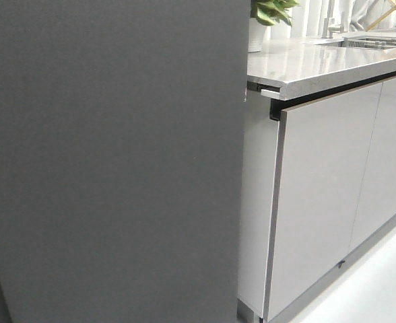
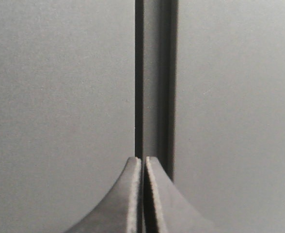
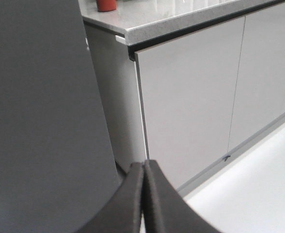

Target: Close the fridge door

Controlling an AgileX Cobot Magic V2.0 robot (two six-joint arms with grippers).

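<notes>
Matte dark grey fills most of the front view: the fridge door point(image 1: 110, 155) stands nearest the camera, its outer face toward the lens and its right edge running vertically just left of the cabinets. No bins or inner lining are visible from this side.

Left hand point(image 2: 143, 162): fingers pressed together, nothing between them, the tips pointing at a narrow vertical seam point(image 2: 139, 77) between two dark grey panels. Whether the tips touch the surface cannot be told.

Right hand point(image 3: 145, 167): fingers likewise pressed together and holding nothing. It sits beside the door's dark outer face, with the glossy light grey cabinet doors point(image 3: 191, 97) beyond it.

Surroundings: a speckled grey worktop point(image 1: 306, 64) runs above the cabinet doors to the right of the fridge door. A potted plant point(image 1: 265, 20) in a white pot stands at its near corner, and a sink point(image 1: 376, 42) is set further along. A red object point(image 3: 106, 5) shows on the worktop in the right wrist view. Pale floor point(image 1: 380, 282) lies below the cabinets.
</notes>
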